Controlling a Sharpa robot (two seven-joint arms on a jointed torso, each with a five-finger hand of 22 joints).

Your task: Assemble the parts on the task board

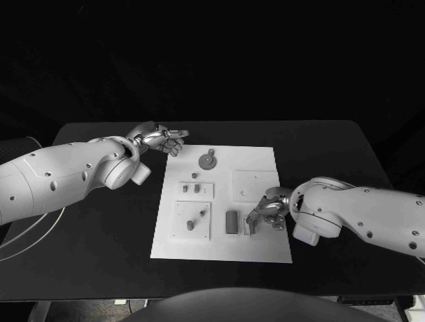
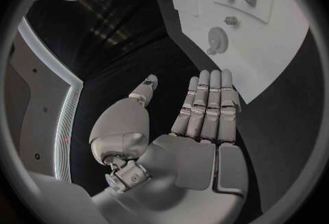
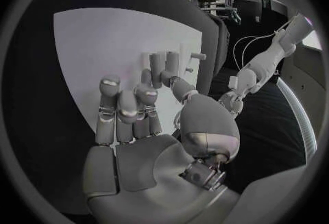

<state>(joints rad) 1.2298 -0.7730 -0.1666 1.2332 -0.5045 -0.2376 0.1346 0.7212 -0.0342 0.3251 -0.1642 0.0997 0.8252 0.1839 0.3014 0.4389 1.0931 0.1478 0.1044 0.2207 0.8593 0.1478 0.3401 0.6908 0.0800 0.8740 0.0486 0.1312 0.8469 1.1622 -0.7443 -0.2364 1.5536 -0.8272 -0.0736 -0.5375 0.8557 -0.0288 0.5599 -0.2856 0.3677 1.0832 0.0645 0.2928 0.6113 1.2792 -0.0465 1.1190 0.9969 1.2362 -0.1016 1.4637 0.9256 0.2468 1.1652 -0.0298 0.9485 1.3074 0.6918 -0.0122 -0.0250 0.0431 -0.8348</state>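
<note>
The white task board (image 1: 256, 161) lies in the middle of the black table. On it are a round disc part (image 1: 207, 160), small square parts (image 1: 185, 189) and a grey upright block (image 1: 232, 223). My right hand (image 1: 268, 211) hovers low over the board's near right area, right beside the block. In the right wrist view its fingertips (image 3: 146, 81) and thumb close in at several upright parts (image 3: 164, 62); whether they pinch one is hidden. My left hand (image 1: 159, 139) is off the board's far left corner, fingers straight, palm (image 2: 195, 158) bare. The disc (image 2: 218, 40) lies ahead of it.
A raised square plate (image 1: 255, 184) sits on the board's right half, and a lower left plate (image 1: 192, 220) carries two small pegs. Black tabletop (image 1: 96, 228) surrounds the board on all sides, wide on both flanks.
</note>
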